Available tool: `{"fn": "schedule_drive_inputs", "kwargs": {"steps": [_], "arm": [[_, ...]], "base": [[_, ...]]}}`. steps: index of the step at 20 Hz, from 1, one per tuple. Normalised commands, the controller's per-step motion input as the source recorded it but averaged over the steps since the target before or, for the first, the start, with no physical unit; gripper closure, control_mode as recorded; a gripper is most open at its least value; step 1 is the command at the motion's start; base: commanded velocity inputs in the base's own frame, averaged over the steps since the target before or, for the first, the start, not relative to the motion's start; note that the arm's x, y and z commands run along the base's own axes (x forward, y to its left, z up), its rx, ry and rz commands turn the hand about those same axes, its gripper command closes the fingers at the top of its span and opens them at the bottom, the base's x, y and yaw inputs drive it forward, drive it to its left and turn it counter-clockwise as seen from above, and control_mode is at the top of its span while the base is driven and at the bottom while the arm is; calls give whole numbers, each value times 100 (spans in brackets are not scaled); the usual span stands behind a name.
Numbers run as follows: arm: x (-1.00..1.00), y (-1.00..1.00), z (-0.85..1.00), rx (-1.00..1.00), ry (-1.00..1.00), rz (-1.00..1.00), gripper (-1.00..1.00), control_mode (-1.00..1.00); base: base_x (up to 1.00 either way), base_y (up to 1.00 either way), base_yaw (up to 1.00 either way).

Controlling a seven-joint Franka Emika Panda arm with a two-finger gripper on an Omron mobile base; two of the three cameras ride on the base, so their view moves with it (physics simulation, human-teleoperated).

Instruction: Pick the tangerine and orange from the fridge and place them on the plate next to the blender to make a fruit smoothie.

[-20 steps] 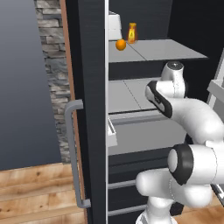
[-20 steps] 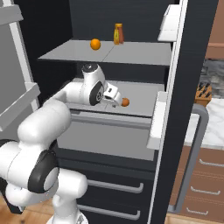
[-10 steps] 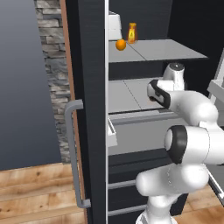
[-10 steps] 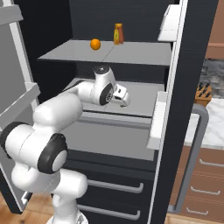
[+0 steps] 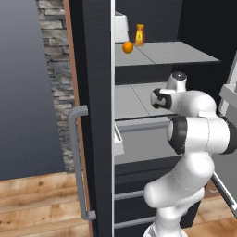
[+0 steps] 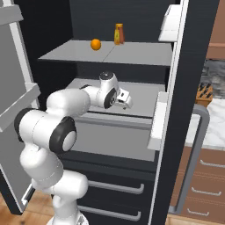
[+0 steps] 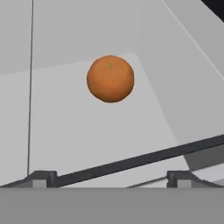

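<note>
My jaws [image 7: 109,178] stand wide apart with nothing between them, their two dark tips low in the hand view, and ahead of them a small orange fruit [image 7: 110,78] sits on the grey middle shelf [image 7: 87,131], well clear of the tips. My hand is reaching over that shelf inside the open black fridge [image 6: 176,132]. On the shelf above rests another orange fruit [image 6: 96,44] near a yellow bottle [image 6: 118,34].
</note>
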Motion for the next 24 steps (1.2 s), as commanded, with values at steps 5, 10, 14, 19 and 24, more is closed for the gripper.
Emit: {"fn": "schedule_drive_inputs", "kwargs": {"steps": [5, 10, 14, 19, 24], "arm": [[56, -8, -10, 1, 0, 0, -100, -100], [52, -16, -13, 0, 0, 0, -100, -100], [44, -9, -31, 0, 0, 0, -100, -100], [42, 0, -26, 0, 1, 0, -100, -100], [36, -11, -11, 0, 2, 0, -100, -100]], "base": [[0, 0, 0], [0, 0, 0], [0, 0, 0], [0, 0, 0], [0, 0, 0]]}}
